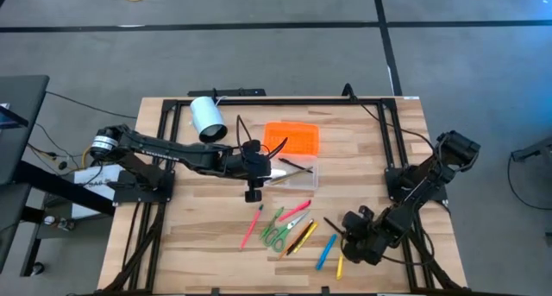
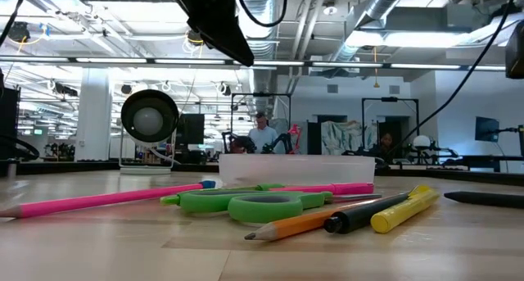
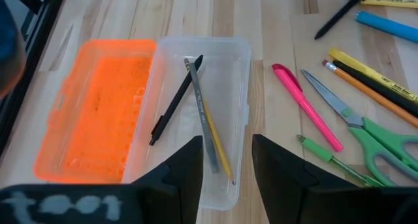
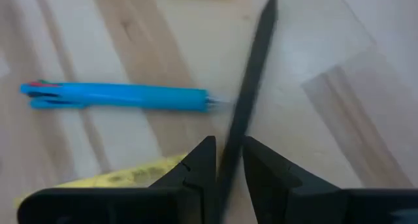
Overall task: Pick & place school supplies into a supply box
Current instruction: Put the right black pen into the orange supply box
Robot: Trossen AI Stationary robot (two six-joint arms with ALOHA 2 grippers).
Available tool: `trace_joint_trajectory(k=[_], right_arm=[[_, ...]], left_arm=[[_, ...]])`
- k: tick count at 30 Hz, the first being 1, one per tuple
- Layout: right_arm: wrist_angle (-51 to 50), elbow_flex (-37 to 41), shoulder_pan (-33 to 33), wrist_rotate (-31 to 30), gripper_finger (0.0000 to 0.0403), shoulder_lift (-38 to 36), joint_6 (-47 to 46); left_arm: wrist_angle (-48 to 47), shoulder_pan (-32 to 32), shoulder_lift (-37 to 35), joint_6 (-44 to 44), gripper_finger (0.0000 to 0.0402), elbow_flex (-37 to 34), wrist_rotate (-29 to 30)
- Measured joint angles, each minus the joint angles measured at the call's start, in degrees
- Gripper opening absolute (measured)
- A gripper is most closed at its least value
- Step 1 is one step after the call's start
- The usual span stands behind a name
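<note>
The supply box lies open at the table's middle: its clear tray (image 1: 296, 173) (image 3: 209, 106) holds a black pen and two pencils, and its orange lid (image 1: 291, 139) (image 3: 98, 106) lies flat on the far side. My left gripper (image 1: 253, 192) (image 3: 225, 165) hovers open above the tray's near-left end, touching nothing. Loose supplies lie near the front edge: a pink pen (image 1: 252, 229), green scissors (image 1: 276, 229) (image 2: 246, 204), a yellow marker (image 2: 401, 211) and a blue pen (image 1: 326, 253) (image 4: 117, 96). My right gripper (image 1: 347, 234) (image 4: 228, 165) is low at the front right, part open around a dark pen (image 4: 251, 74). My right gripper has the dark pen between its two parted fingers, at a part close to one end (image 4: 230, 152). The rest of the pen runs forward past the fingertips, over the wood beside the blue pen. The pen is not yet lifted off the table.
A white cylinder (image 1: 207, 119) (image 2: 149, 117) lies on its side at the far left of the table. A black frame (image 1: 285, 99) runs along the far edge and down both sides. Bare wood (image 1: 198, 236) shows at the front left.
</note>
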State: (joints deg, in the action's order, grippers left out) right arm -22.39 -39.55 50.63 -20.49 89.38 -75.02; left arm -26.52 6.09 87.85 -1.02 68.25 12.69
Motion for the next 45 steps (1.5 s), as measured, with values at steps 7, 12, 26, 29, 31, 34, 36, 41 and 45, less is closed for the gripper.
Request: trace_joint_trajectory(k=[7, 12, 26, 29, 31, 34, 36, 41, 45], right_arm=[[-4.7, 0.1, -1.0, 0.7, 0.0072, 0.0, -3.0], [-3.4, 0.1, -0.8, 0.5, 0.0072, 0.0, -2.5], [-5.3, 0.1, -2.8, 3.5, 0.0103, 0.0, -3.0], [-5.4, 0.0, -3.3, 4.9, 0.0119, -0.1, -2.1], [-5.6, 0.0, -3.9, 5.6, 0.0125, -0.1, -1.6], [-6.7, -0.1, -4.9, 6.9, 0.0125, -0.2, -2.6], [-7.8, -0.1, -5.7, 7.5, 0.0120, -0.2, -2.9], [-9.1, -0.1, -7.6, 9.3, 0.0103, -0.2, -0.8], [-9.9, -0.1, -8.8, 10.0, 0.0090, -0.2, 0.3]], left_arm=[[-0.2, 0.0, 0.0, -0.1, 0.0122, 0.0, 0.1], [-0.2, 0.0, 0.0, -0.1, 0.0122, 0.0, 0.1], [-0.2, 0.1, 0.0, -0.3, 0.0122, 0.0, 0.2], [-0.1, 0.1, 0.0, -0.5, 0.0122, 0.0, 0.2], [-0.1, 0.1, 0.0, -0.7, 0.0122, 0.0, 0.2], [-0.1, 0.1, 0.0, -1.0, 0.0122, 0.0, 0.2], [-0.1, 0.1, 0.0, -1.4, 0.0122, 0.0, 0.2], [-0.1, 0.1, 0.0, -1.8, 0.0122, 0.0, 0.2], [-0.1, 0.1, 0.0, -2.0, 0.0122, 0.0, 0.8]])
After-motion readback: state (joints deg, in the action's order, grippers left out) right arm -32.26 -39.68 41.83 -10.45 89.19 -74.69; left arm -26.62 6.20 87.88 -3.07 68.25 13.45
